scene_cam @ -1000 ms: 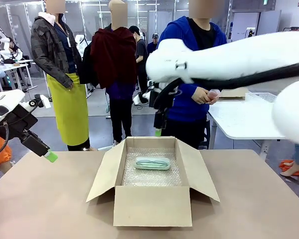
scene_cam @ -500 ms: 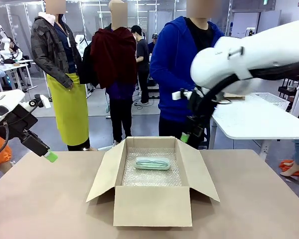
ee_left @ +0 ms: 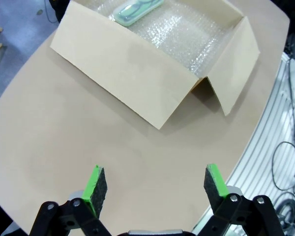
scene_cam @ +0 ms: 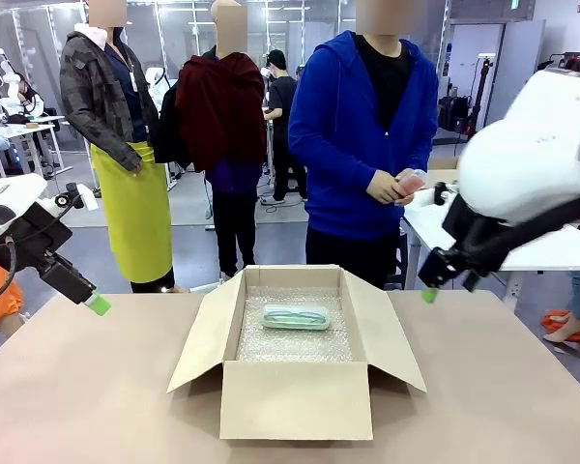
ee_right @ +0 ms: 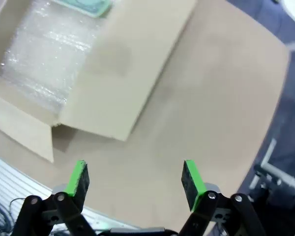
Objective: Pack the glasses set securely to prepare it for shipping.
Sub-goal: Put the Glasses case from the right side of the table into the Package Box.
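1. Cardboard, brown and open at the top: a box (scene_cam: 296, 396) stands in the middle of the tan worktop (scene_cam: 87, 396). Its four flaps are folded outward and its floor is lined with bubble wrap (scene_cam: 295, 348).
2. Inside the box, the mint green case (scene_cam: 296, 316) lies flat on the bubble wrap. It sits near the far wall with its long side running across the box, and nothing touches it.
3. The pale pink case (scene_cam: 411, 181) is off the worktop. A person in a blue hooded top, standing just beyond the far edge, holds it in both hands (scene_cam: 385, 187) at waist height (little more than one rounded end peeks out past the fingers).
4. The left arm (scene_cam: 14, 227) hangs over the left side of the worktop, well apart from the box. Its jaws are spread wide with nothing between them. In the left wrist view the two green pads (ee_left: 96, 183) frame bare worktop, with the box's outer wall and one flap beyond them.
5. The right arm (scene_cam: 541, 164) hovers over the right side of the worktop near the far edge, also clear of the box. Its jaws are spread too and hold nothing. In the right wrist view its pads (ee_right: 191, 178) stand apart above bare worktop, beside an outward-folded flap.
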